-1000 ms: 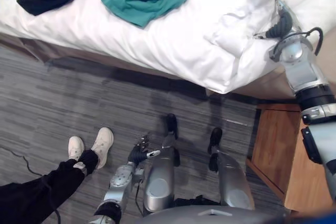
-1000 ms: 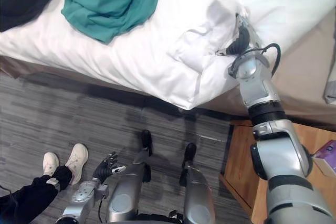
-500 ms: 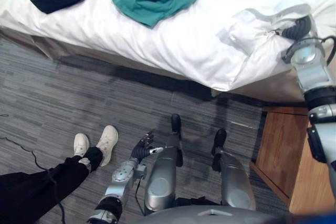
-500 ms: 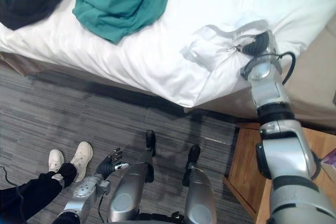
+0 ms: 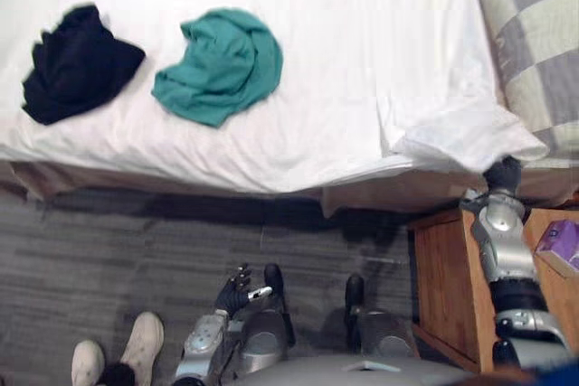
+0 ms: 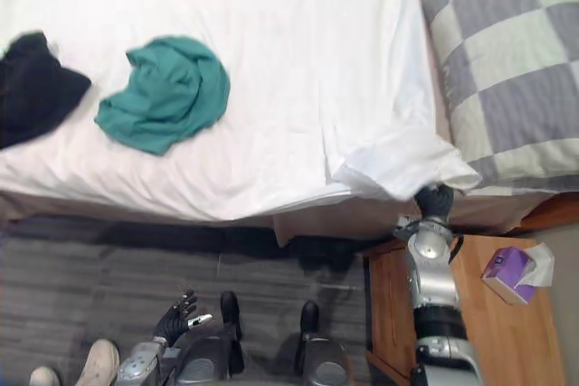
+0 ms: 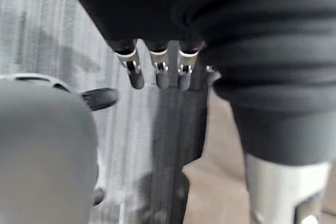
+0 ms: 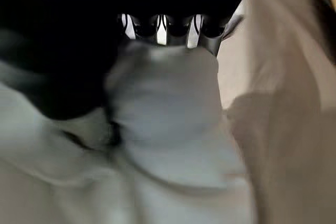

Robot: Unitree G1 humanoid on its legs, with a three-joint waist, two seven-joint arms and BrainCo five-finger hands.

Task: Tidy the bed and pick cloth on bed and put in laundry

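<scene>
Floor: grey carpet in narrow streaked planks (image 5: pixel 109 259), darker where shadow runs along the side of the bed. Furniture: wide bed (image 5: pixel 362 42) under a white sheet (image 6: pixel 298 61), set on a beige upholstered base (image 5: pixel 389 194), with a grey-and-cream checked cover (image 6: pixel 516 61) at its right end. An orange-brown wooden bedside table (image 6: pixel 507 341) stands just beside that end and bears a purple tissue box (image 6: pixel 508 276). Light: soft and even across the sheet.

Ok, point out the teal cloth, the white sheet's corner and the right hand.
teal cloth (image 5: pixel 222 65): left eye view, its middle folds.
white sheet (image 5: pixel 466 133): left eye view, bunched corner.
right hand (image 5: pixel 503 174): left eye view, dark back cover.
</scene>
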